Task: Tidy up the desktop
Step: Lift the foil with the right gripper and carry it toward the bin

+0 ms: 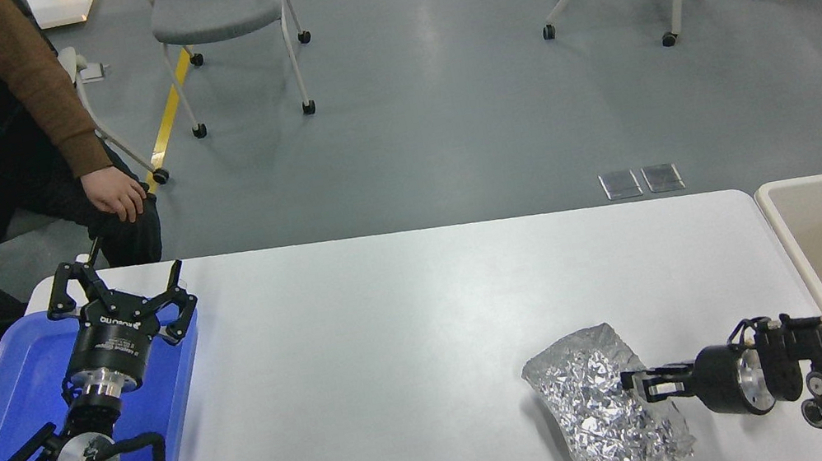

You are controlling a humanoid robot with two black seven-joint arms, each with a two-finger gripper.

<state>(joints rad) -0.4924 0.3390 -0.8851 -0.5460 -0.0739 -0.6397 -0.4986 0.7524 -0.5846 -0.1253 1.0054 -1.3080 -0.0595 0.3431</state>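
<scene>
Near the desktop's (411, 330) right front, my right gripper (637, 384) is clamping the foil (605, 419); I'm advising a slow drag toward the bin (783, 235), watching for tearing. Over the tray (4, 390), my left gripper (117, 292) is hanging with jaws apart.

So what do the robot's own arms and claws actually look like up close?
Both arms are matte black with chunky round joints and shiny silver metal rings at the wrists. The left gripper has two black linkage fingers and small white lettering on its round body. The right gripper is similar, with thin black cables looping over its wrist.
</scene>
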